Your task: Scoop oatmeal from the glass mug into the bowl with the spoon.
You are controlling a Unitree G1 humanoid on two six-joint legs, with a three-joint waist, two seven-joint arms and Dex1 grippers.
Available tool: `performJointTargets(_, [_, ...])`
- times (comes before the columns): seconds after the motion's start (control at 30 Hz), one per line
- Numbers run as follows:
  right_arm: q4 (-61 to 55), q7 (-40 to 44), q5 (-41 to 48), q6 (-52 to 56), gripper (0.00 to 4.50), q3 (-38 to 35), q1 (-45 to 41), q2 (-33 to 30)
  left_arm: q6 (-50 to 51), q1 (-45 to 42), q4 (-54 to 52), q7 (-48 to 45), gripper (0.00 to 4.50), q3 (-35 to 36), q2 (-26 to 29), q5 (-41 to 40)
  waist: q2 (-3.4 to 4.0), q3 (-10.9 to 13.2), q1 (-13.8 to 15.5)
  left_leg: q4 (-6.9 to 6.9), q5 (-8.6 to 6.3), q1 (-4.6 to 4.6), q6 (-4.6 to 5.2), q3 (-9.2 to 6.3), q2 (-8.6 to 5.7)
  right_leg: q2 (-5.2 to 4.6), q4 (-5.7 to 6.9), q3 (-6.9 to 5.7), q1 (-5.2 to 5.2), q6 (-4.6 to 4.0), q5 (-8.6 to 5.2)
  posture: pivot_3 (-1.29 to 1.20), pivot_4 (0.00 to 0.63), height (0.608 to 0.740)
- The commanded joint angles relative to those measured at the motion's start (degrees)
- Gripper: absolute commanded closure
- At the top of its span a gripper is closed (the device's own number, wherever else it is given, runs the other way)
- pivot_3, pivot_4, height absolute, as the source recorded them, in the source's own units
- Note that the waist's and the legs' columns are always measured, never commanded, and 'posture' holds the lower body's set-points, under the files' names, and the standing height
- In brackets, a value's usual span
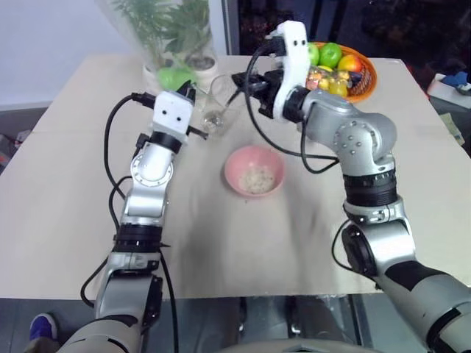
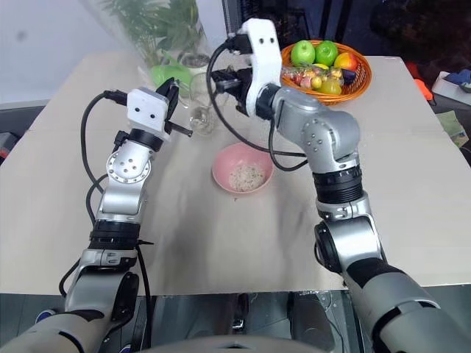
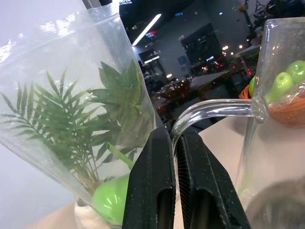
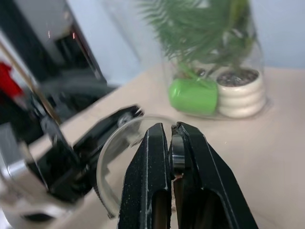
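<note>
Some oatmeal (image 1: 257,179), a thin scatter of pale dry flakes, is seen in the pink bowl (image 1: 254,170) at the middle of the desk (image 1: 66,206). Beyond it, the clear glass mug (image 1: 218,103) is held tipped, its thin handle pinched in the left pincer (image 3: 174,143). The right pincer (image 4: 170,143) is pressed together on a silver piece, judged the spoon (image 4: 177,155), just over the mug's rim. Another scoop appears under way; lifting the spoon out of the mug is called for next. Behind stand a wrapped plant (image 1: 165,37) and a fruit basket (image 1: 366,79)

spoon (image 4: 177,160) bowl hidden inside glass mug (image 1: 218,103)
</note>
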Motion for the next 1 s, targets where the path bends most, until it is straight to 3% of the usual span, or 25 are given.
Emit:
performJointTargets(0.03, [-0.38, -3.72, 6.31, 3.10, 4.50, -7.48, -4.10, 1.90, -1.69, -0.89, -0.53, 0.90, 4.47, -0.73, -0.33, 1.01, 0.00, 0.00, -0.01, 0.00, 0.00, 0.00, 0.00, -0.01, 0.00, 0.00, 0.00, 0.00, 0.00, 0.00, 0.00, 0.00, 0.150, 0.740])
performJointTargets(0.3, [4.55, -12.64, 14.56, 8.26, 4.50, -20.31, -7.00, 2.47, -1.49, -1.25, 2.15, 1.96, 4.47, -1.53, -0.66, 2.60, 0.00, 0.00, -0.06, -0.01, 0.00, 0.00, 0.00, 0.01, 0.00, 0.00, 0.00, 0.01, -0.01, 0.00, 0.00, 0.00, 0.150, 0.740])
performJointTargets(0.53, [5.50, -16.83, 17.70, 9.74, 4.50, -23.20, -6.90, 2.06, -2.03, -1.52, 2.91, 1.90, 4.47, -2.05, -0.62, 2.92, 0.00, 0.00, -0.12, -0.02, 0.00, -0.02, 0.00, 0.01, -0.02, 0.00, 0.00, 0.02, -0.01, 0.00, 0.00, 0.00, 0.150, 0.740])
performJointTargets(0.6, [3.77, -15.23, 15.71, 8.84, 4.50, -20.46, -5.97, 1.12, -1.96, -1.50, 2.84, 1.94, 4.47, -2.09, -0.60, 2.93, 0.00, 0.00, -0.22, -0.02, 0.00, -0.01, 0.00, 0.03, -0.01, 0.00, 0.00, 0.03, -0.02, 0.00, 0.00, 0.00, 0.150, 0.740])
performJointTargets(0.8, [-6.98, -1.53, -3.85, -3.68, 4.50, 8.13, 1.14, -6.65, -1.51, -2.69, 2.17, 1.96, 4.47, -2.46, -1.01, 2.80, 0.01, 0.01, -0.80, -0.03, -0.01, -0.01, 0.01, 0.03, -0.07, 0.01, -0.02, 0.05, -0.04, 0.00, 0.00, 0.00, 0.150, 0.740])
performJointTargets(0.9, [-7.77, 3.05, -10.53, -9.80, 4.50, 15.55, 3.46, -8.95, -1.39, -2.84, 1.67, 1.93, 4.47, -2.42, -1.17, 2.82, 0.00, 0.00, -1.21, 0.02, -0.01, -0.01, 0.01, 0.03, -0.09, 0.01, 0.01, 0.05, -0.03, 0.00, 0.00, 0.00, 0.150, 0.740])
performJointTargets(1.0, [-7.83, 5.58, -10.80, -10.03, 4.50, 16.53, 4.70, -7.96, -1.55, -2.69, 1.32, 1.94, 4.47, -2.66, -1.09, 2.99, 0.00, 0.00, -1.33, 0.05, 0.00, -0.01, 0.01, 0.01, -0.05, 0.00, 0.02, 0.05, -0.03, 0.00, 0.00, 0.00, 0.150, 0.740])
